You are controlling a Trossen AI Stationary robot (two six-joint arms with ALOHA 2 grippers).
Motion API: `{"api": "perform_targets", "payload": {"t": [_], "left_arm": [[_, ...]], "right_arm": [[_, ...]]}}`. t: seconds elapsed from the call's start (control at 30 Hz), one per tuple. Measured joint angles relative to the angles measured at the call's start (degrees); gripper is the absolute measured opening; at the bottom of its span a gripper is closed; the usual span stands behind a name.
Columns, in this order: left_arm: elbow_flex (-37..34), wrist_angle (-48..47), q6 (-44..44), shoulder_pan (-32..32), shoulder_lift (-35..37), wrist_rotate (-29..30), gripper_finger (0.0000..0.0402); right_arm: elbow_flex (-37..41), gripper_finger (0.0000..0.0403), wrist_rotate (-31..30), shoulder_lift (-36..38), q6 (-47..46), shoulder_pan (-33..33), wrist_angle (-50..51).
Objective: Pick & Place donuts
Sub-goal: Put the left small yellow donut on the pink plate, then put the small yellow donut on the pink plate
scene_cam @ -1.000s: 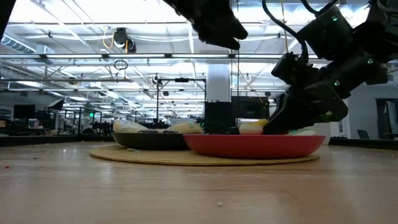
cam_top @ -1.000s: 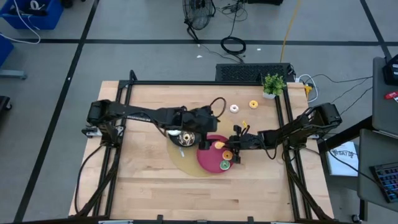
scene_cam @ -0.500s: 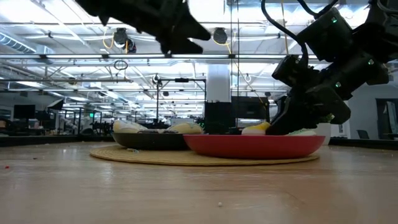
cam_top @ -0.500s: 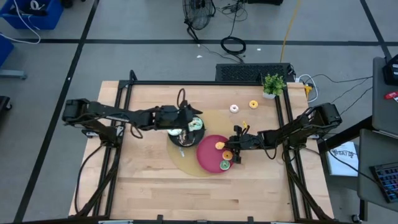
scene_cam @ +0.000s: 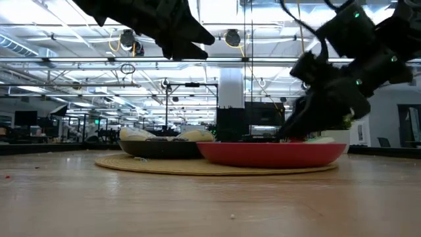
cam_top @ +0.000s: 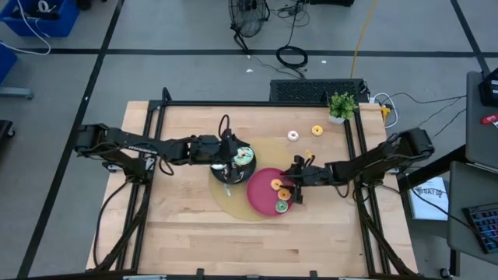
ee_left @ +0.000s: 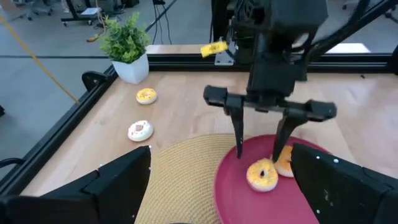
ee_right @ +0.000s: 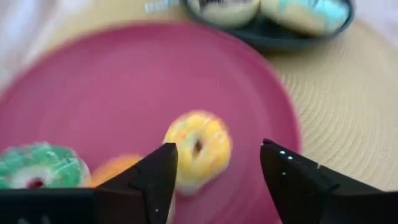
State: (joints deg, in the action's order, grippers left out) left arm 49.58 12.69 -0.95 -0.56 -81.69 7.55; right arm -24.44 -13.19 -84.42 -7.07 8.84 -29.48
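On the red plate [cam_top: 261, 198] lie a yellow donut [ee_right: 196, 149], an orange one [cam_top: 285, 194] and a green one [ee_right: 37, 171]. My right gripper [ee_right: 217, 149] is open just above the yellow donut, with a finger on either side of it and clear of it. The black plate [cam_top: 227, 173] beside it holds a teal donut [cam_top: 244, 155] and a white one [cam_top: 220, 165]. My left gripper [ee_left: 224, 193] is open above that plate with nothing between its fingers. A pink-white donut [cam_top: 293, 135] and a second yellow donut [cam_top: 317, 131] lie on the bare table at the far right.
Both plates sit on a round woven mat [cam_top: 233, 206]. A small potted plant [cam_top: 341, 105] stands at the far right corner. Black frame rails [cam_top: 257, 104] run along the table's edges. Bare wood [cam_top: 233, 241] lies toward the near edge.
My right gripper has opened and let go of the yellow donut, which has dropped from above the rim onto the red plate. My left gripper has drawn back from over the red plate toward the table's left, ending above the black plate.
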Motion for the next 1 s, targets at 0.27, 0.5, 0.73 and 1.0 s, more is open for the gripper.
{"api": "perform_targets", "payload": {"t": [0.27, 0.5, 0.73, 1.0], "left_arm": [[0.0, -0.75, -0.22, 0.0, 0.0, 0.02, 0.0381], [0.0, -0.99, -0.24, 0.0, 0.0, 0.02, 0.0381], [0.0, -0.97, -0.27, 0.0, 0.0, 0.02, 0.0381], [0.0, -1.21, -0.37, 0.0, 0.0, 0.04, 0.0381]], "right_arm": [[-0.02, 0.0235, -2.25, 13.97, 0.66, -0.58, 10.07], [-1.21, 0.0223, -10.98, 28.16, -1.67, -8.04, 29.07], [-5.77, 0.0235, -10.73, 29.57, -3.09, -24.77, 44.12], [-6.58, 0.0272, -2.64, 23.52, -4.51, -42.0, 44.04]]}}
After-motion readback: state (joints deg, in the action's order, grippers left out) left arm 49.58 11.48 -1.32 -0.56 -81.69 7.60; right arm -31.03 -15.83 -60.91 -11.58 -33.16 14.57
